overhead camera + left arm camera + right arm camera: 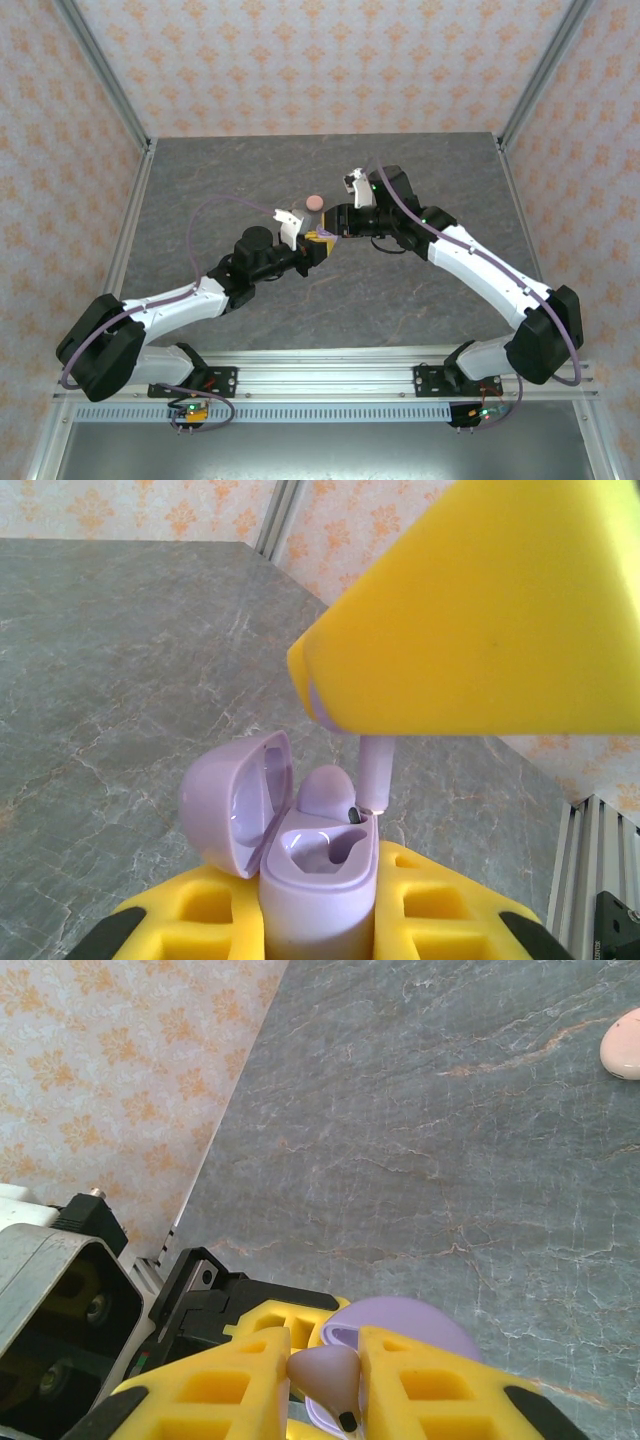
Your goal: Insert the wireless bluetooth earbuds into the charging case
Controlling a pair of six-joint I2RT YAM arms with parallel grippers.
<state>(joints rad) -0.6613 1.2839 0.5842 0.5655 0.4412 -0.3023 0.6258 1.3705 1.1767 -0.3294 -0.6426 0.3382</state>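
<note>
Lilac earbud (375, 770) upright, stem down, tip at socket rim of open lilac case (318, 890); lid tipped back.

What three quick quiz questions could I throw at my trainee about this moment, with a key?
1. True or false: the lilac charging case has its lid shut.
2. What is pinched in the right claw? A) a lilac earbud B) the lid C) nothing
3. Which claw grips the lilac charging case?
Key: 1 false, the lid stands open. 2 A. 3 the left claw.
</note>
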